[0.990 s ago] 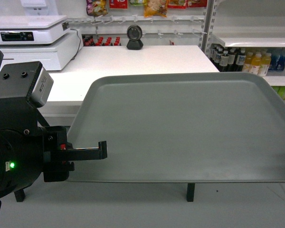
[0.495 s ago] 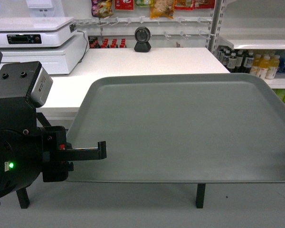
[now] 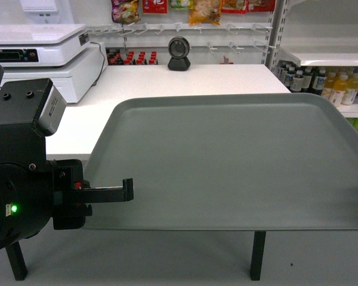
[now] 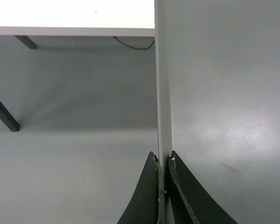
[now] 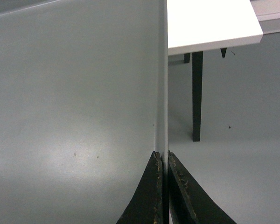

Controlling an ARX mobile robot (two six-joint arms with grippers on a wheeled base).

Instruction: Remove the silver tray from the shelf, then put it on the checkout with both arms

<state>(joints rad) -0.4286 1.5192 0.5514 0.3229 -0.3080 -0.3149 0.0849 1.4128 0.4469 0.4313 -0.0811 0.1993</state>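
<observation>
**Both grippers pinched on tray rims, tray held over floor short of checkout**

Left gripper [image 4: 162, 170]: jaws narrow, clamped on the left rim of the silver tray [image 3: 227, 161]. Left wrist view shows the two black fingers [image 4: 147, 196] either side of the thin rim edge, touching it. In the head view the left arm [image 3: 24, 179] sits at 9 o'clock, green light lit, upper finger lying across the tray's near-left corner.

Right gripper [image 5: 162, 161]: same state, jaws narrow, rim pinched between both fingers [image 5: 182, 196] in the right wrist view. Right arm itself is not seen in the head view; the tray's right edge runs out of frame at 3 o'clock.

Tray: level, carried in the air, filling the centre of the head view. Its far edge overlaps the near edge of the checkout [image 3: 185, 77] in the picture, and grey floor plus a black table leg [image 3: 258, 256] show below the near rim at 6 o'clock.

Surroundings: weighing scale [image 3: 39, 56] on the checkout at 10 o'clock, small black camera-like device [image 3: 179, 53] at 12 o'clock, shelf [image 3: 328, 58] with bottles [image 3: 322, 80] at 2 o'clock.
</observation>
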